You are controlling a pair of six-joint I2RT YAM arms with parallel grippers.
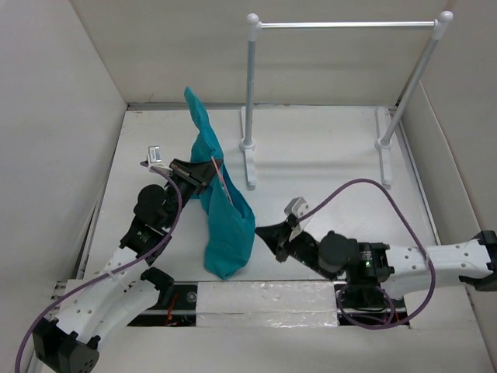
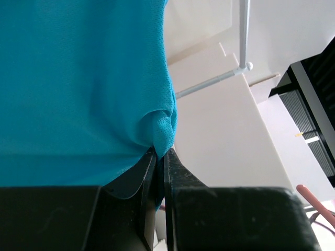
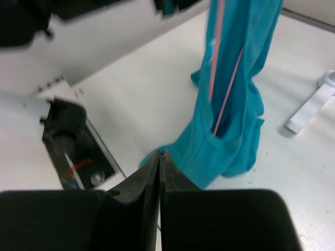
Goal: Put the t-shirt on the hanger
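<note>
- The t-shirt (image 1: 229, 233) hangs in a long, narrow drape above the left half of the bench (image 1: 326, 155), and is held up off the surface partway along its length.
- The top of the t-shirt rises toward the back wall. Its lower end sags down near the front edge, where the right wrist view shows the t-shirt (image 3: 256, 42) bunched and apparently touching the bench (image 3: 157, 94).
- The left jaws are clenched on the cloth. In the left wrist view a small pinched fold of the t-shirt (image 2: 78, 78) is squeezed between the two tips.
- The hanger (image 1: 221, 183) shows as a thin pink wire running down along the folds, just beside the left jaws.
- From the right wrist, the hanger (image 3: 229, 86) appears as two pink lines that converge downward and vanish into the fabric.
- A pink rod end, seemingly the hanger (image 2: 314, 201), pokes into the lower right corner of the left wrist view, apart from the tips. The pictures do not show whether the left jaws also pinch the wire.
- The right jaws are pressed together with nothing between them. They sit well above the bench, just beside the lower part of the t-shirt, with their tips pointing at it but apart from it.
- A rail (image 1: 345, 25) on two posts stands at the back right of the bench, well apart from the t-shirt.
</note>
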